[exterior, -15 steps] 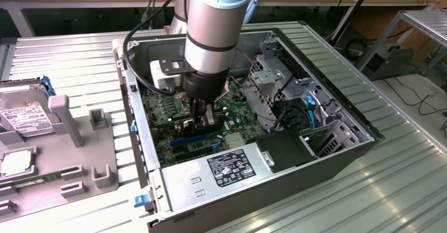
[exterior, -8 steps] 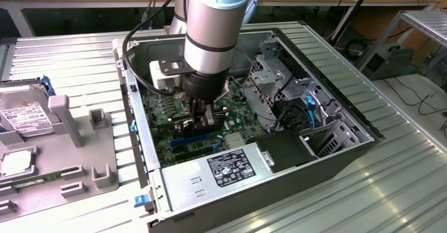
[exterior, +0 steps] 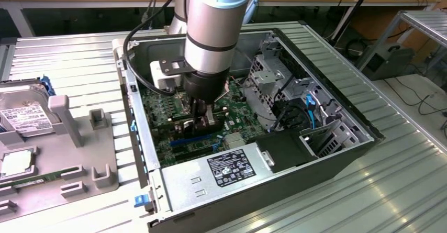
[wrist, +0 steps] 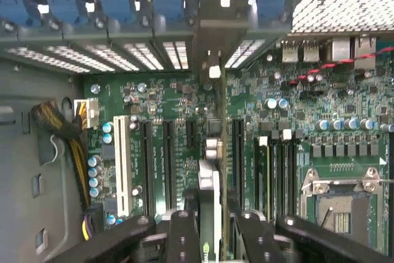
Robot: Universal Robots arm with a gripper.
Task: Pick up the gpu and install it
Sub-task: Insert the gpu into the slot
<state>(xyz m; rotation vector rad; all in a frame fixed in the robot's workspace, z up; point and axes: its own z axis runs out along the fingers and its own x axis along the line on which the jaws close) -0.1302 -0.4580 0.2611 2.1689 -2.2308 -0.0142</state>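
One gpu seemingly between gripper fingers.

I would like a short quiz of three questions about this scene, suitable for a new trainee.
1. True or false: the gripper is inside the open computer case, above the motherboard.
2. What does the gripper hold? A) a hard drive B) the gpu, held edge-on C) nothing
3. Fill in: on the exterior view's left, outside the case, a hard drive with a white label lies in a grey ____.

Key:
1. True.
2. B. The card stands between the fingers, over the expansion slots.
3. Holder.
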